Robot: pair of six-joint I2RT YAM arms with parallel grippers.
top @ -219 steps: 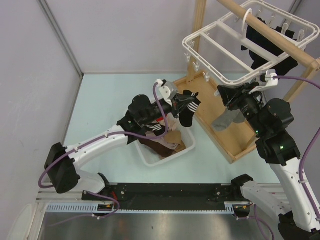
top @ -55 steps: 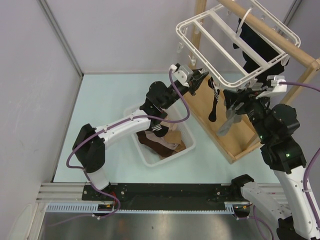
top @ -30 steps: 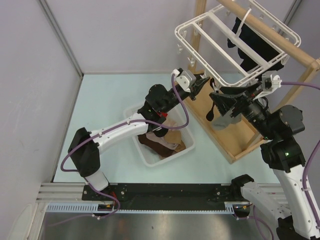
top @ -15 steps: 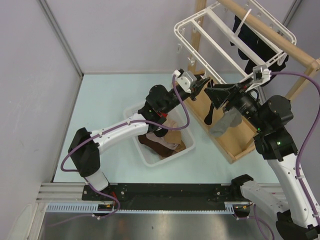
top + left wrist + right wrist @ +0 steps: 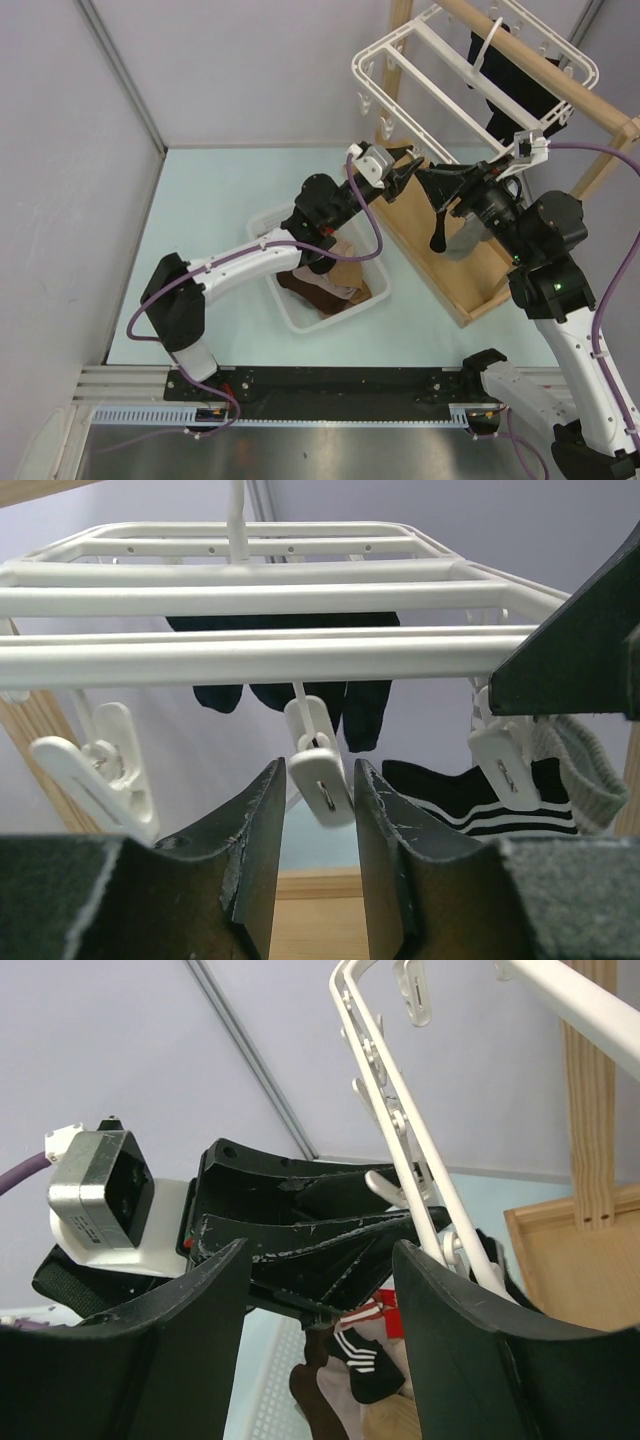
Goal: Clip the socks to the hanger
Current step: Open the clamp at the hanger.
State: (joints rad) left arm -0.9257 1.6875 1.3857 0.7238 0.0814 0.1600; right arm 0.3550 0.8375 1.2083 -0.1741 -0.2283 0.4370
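The left pincer (image 5: 320, 778) stands narrow, its fingers (image 5: 255, 850) on either side of one dangling clip (image 5: 318, 770). Whether they press the clip I cannot tell. Just above the fingertips run the white rails of the hanger (image 5: 250, 662), which hangs tilted from the pole of the wooden rack (image 5: 560, 75).

Right of this pincer a second clip (image 5: 500, 765) sits at the top edge of the striped sock (image 5: 450, 792), black with white bands. Past that lies the ribbed cuff of the grey sock (image 5: 585, 770). Farther back, behind the clip, dark socks (image 5: 290, 695) hang from the far side of the hanger.

The right pincer (image 5: 320, 1252) faces the left one from close by. It is wide, with nothing between its fingers (image 5: 215, 1360), and a hanger rail slants down just beside its right finger.

In the top view the striped and grey socks dangle below both pincers, over the rack's base. Down and left of the left pincer, under its arm, the basket (image 5: 287, 305) sits on the desk (image 5: 210, 200) with more socks (image 5: 330, 285) inside.
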